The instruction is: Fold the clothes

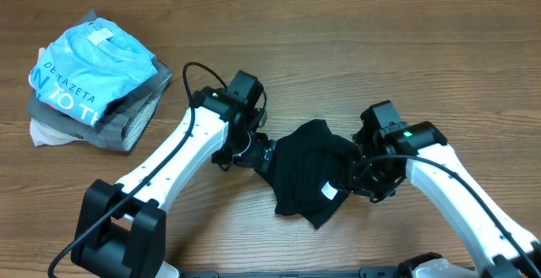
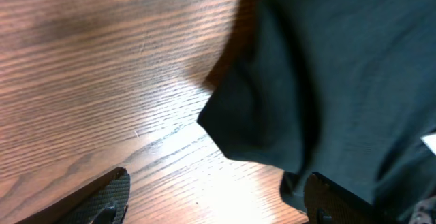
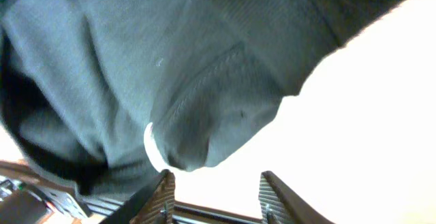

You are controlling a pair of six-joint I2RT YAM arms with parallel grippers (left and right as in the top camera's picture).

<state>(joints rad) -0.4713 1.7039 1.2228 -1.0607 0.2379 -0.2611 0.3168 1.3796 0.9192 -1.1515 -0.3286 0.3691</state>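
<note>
A black garment lies bunched on the wooden table between my two arms, a white label showing near its lower edge. My left gripper is at the garment's left edge. In the left wrist view its jaws are open over bare wood, with the black cloth just ahead and against the right finger. My right gripper is at the garment's right edge. In the right wrist view its jaws are open, with a fold of the cloth and a white label just beyond the fingertips.
A stack of folded clothes stands at the far left of the table: a light blue printed shirt on top of grey items. A black cable loops behind my left arm.
</note>
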